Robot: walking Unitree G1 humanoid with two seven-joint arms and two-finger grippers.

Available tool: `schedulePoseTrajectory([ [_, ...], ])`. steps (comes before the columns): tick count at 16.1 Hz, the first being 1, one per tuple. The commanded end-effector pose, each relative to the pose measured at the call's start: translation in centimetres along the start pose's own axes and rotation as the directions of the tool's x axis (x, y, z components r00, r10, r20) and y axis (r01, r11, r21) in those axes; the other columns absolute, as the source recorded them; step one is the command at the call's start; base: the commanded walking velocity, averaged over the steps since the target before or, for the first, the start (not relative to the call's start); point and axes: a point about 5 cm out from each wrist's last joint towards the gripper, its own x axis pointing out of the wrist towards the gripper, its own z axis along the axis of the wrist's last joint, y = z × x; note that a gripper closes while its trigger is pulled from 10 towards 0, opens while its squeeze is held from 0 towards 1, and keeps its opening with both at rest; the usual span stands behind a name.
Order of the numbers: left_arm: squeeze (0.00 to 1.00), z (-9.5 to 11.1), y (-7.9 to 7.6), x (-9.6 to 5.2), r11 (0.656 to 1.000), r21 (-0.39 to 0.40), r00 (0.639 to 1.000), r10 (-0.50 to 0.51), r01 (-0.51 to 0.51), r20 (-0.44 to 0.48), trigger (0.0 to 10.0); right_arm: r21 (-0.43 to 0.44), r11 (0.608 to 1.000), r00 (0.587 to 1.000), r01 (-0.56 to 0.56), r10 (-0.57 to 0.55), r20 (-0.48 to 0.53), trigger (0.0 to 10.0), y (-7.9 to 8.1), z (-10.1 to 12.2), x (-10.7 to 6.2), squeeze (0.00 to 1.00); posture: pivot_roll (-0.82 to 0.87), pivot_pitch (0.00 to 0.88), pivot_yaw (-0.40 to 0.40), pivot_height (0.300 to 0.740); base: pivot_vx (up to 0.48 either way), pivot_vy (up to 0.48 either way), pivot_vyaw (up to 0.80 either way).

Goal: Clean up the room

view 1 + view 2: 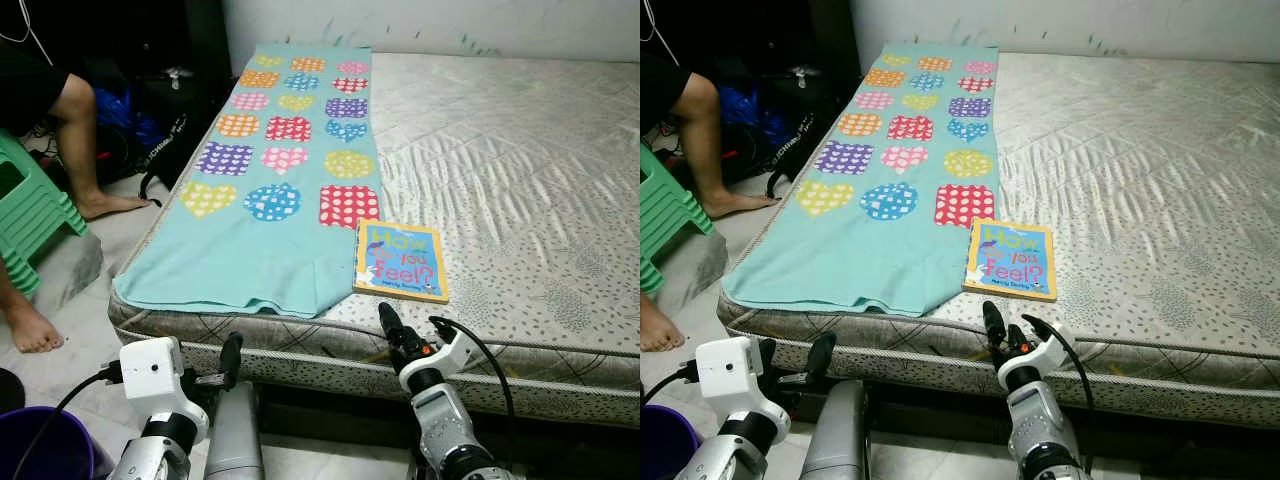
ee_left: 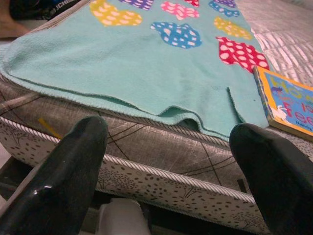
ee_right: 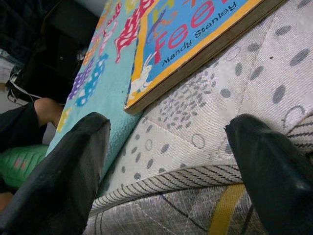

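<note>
Fingers of right end effector point(image 1: 1001, 330) spread wide (empty) below book point(image 1: 1011, 259).

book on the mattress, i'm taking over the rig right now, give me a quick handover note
Right tool: open, empty, at the mattress edge just short of the book.
Left tool: open, empty, low in front of the mattress side, below the blanket hem.
Book lies flat near the front edge, its left side against the blanket. Blanket is spread flat along the mattress's left side.
Done: nothing picked up yet.
Left: likely grasp the book with the right tool, then deal with the blanket.
A person's legs are on the floor to the left.
</note>
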Motion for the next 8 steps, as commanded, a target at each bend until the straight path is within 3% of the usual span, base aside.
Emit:
schedulePoseTrajectory([
  [1, 0.0, 0.04, 0.19, 0.0, 1.0, 0.02, 1.0, 0.01, -0.01, -0.002, 10.0, 0.24, 0.96, 0.928, -0.145, 0.216, -0.303, 10.0, 21.83, -8.82, 4.51, 0.0, 0.35, 0.165, -0.015, 0.508, 0.0, 0.0, 0.0],
  [7, 0.0, 0.04, 0.19, 0.0, 1.0, 0.02, 1.0, 0.01, -0.01, -0.002, 10.0, 0.24, 0.96, 0.928, -0.145, 0.216, -0.303, 10.0, 21.83, -8.82, 4.51, 0.0, 0.35, 0.165, -0.015, 0.508, 0.0, 0.0, 0.0],
  [8, 0.0, 0.14, 0.07, -0.15, 1.0, 0.0, 1.0, 0.003, -0.003, 0.0, 10.0, 0.244, 0.959, 0.928, -0.146, 0.219, -0.303, 10.0, 22.08, -8.88, 4.49, 0.0, 0.36, 0.0, 0.0, 0.508, 0.0, 0.0, 0.0],
])
